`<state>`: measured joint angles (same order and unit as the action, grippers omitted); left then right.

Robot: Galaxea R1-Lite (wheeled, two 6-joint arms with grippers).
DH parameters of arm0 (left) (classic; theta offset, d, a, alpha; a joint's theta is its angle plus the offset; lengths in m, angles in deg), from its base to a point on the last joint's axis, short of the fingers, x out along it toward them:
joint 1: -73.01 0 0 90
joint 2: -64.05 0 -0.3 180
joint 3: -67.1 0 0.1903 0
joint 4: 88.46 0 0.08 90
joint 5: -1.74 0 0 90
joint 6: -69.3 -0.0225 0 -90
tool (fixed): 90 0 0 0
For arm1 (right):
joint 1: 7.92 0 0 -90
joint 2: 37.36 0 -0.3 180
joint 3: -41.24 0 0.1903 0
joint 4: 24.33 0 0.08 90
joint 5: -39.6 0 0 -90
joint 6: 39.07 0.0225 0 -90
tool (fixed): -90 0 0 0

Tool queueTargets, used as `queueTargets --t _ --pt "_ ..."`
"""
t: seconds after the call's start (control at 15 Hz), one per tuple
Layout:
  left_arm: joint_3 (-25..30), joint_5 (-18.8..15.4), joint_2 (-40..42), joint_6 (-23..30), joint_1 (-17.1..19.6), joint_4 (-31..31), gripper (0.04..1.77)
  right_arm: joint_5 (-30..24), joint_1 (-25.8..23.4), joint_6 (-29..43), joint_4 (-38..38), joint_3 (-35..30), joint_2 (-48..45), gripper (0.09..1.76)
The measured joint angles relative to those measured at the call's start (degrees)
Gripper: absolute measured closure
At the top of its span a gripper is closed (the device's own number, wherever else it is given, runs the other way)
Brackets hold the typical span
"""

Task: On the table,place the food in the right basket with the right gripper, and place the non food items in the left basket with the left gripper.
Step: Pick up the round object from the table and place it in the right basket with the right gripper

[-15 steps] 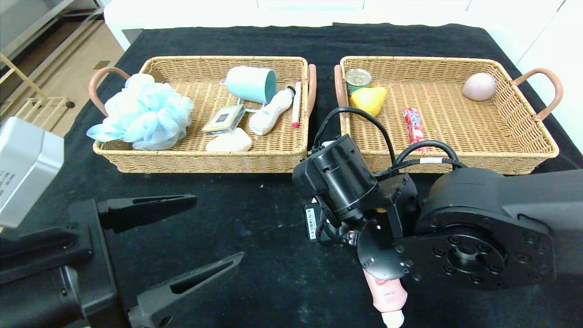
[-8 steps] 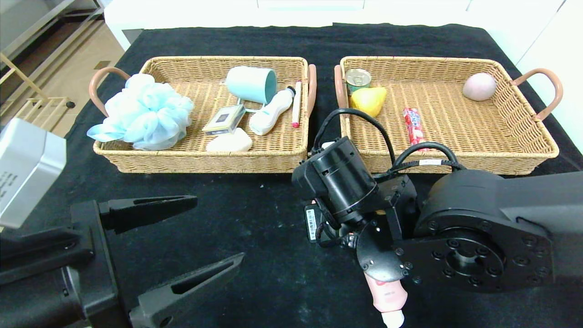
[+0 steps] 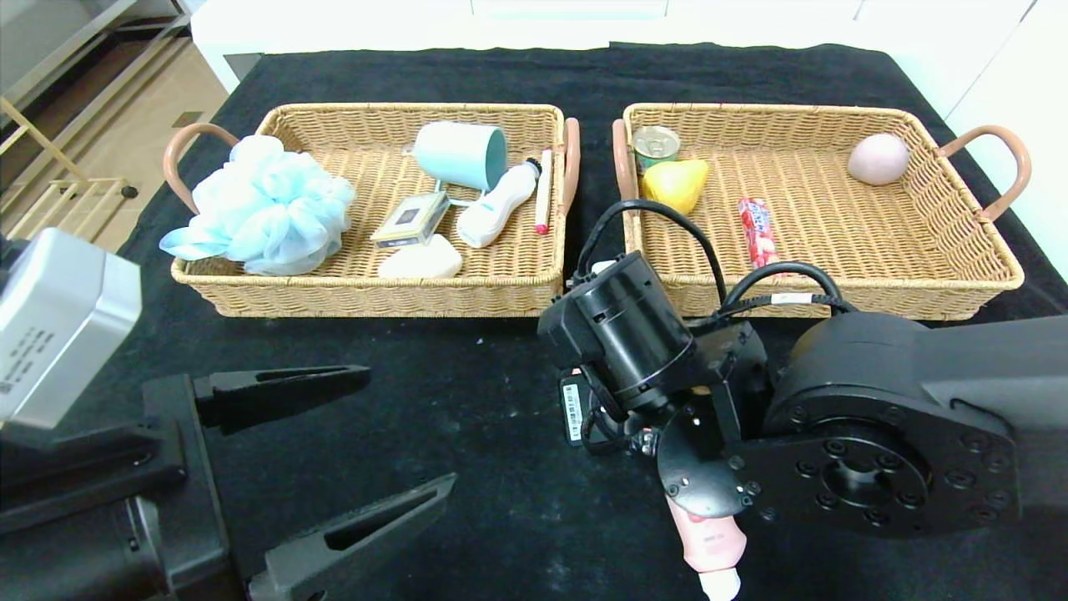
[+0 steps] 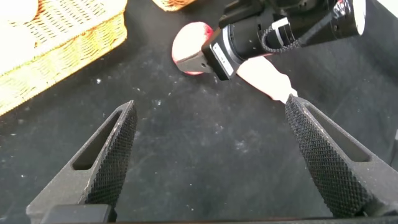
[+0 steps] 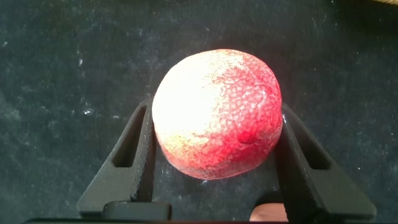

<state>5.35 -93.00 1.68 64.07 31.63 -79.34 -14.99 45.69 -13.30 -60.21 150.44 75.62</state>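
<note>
Little has changed over the last second: your left gripper [image 3: 334, 467] has drifted slightly, and the right arm has barely shifted over the table [image 3: 467, 401].

Your right gripper [image 5: 211, 155] is down at the cloth just in front of the right basket [image 3: 959, 292], by its near left corner. The right wrist view shows its two fingers [image 5: 130, 162] pressed against either side of a red, pebbly-skinned fruit [image 5: 217, 121], so it is clamped on it; whether the fruit has left the cloth, I cannot tell. That grip suits the task, since the fruit is food and belongs in the right basket.

A pink tube [image 3: 713, 547] lies on the table nearer to you than that basket, partly under the right arm. It looks like a non-food item, so it would fall to your left gripper, which hangs with its fingers wide apart and empty, in front of the left basket [image 3: 367, 296].
</note>
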Motion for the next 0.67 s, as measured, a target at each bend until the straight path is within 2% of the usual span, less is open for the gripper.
queueTargets --t 0.4,0.67 --pt "-0.09 0.37 -0.22 0.16 -0.21 -0.16 0.09 -0.13 0.33 -0.48 -0.57 -0.13 -4.33 0.72" --pt "-0.15 0.37 -0.28 0.09 -0.21 -0.16 0.09 -0.05 -0.91 -5.99 -0.48 -1.27 -8.96 0.72"
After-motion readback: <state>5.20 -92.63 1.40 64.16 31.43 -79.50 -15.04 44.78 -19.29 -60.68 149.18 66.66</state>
